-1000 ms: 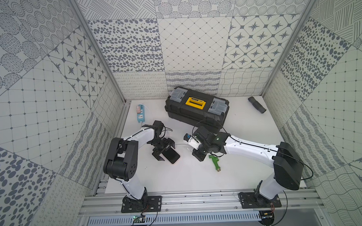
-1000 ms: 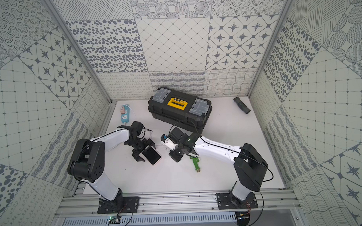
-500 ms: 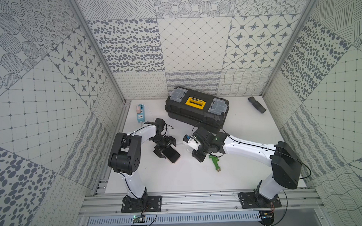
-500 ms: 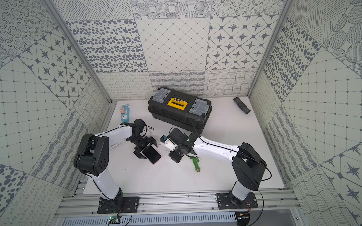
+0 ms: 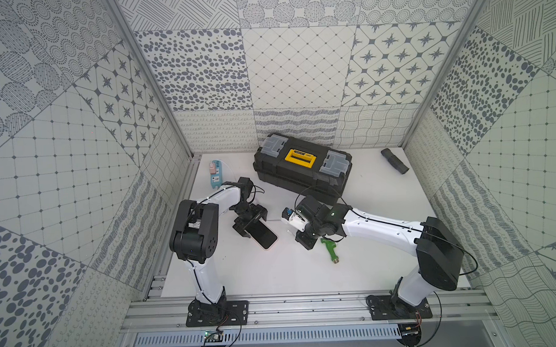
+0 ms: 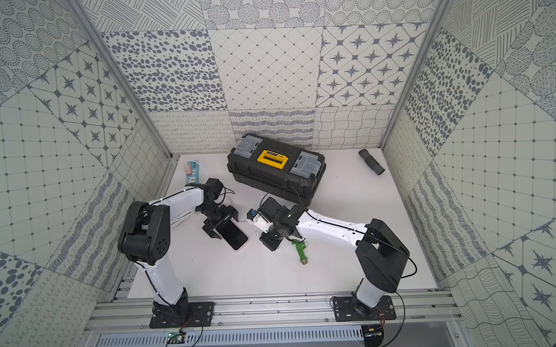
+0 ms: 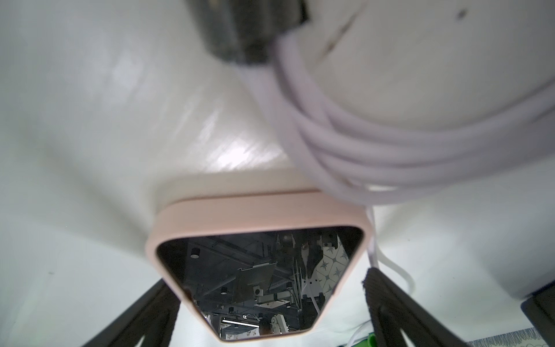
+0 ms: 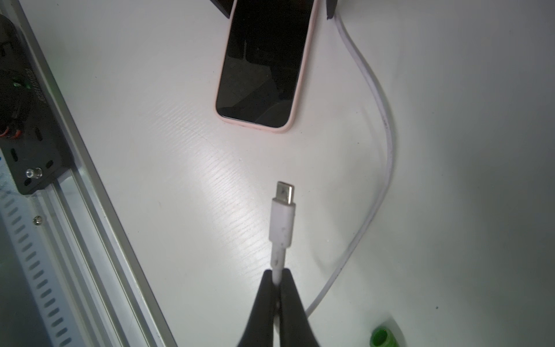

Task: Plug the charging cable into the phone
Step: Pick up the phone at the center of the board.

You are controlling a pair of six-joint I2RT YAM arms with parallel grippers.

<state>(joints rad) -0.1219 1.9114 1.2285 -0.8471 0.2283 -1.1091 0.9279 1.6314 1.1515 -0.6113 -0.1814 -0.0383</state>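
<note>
Layout: the slim phone with glossy black screen and pale pink rim lies flat, screen up, on the white surface between the two arms.

Grip state: the left fingers are spread wide, one on each side of the phone's far short end. They clamp nothing, and I cannot tell whether they touch the rim. The right fingers are clenched on the thin white charging cable just behind its plug body. The metal plug tip sticks out ahead of them. The slack cord loops back along the phone's side toward the left fingers.

Key relation: the phone's free short end faces the plug tip, with bare surface between them and no contact. The phone's long axis runs nearly in line with the plug, tilted slightly and offset a little to one side. The right arm is the nearer one to that free end.

Judgement: the socket itself is not visible, but it is presumably in that facing end. Insertion calls for a straight push along the phone's long axis after a small sideways and angular correction. The left fingers would need to close to brace the phone.
</note>
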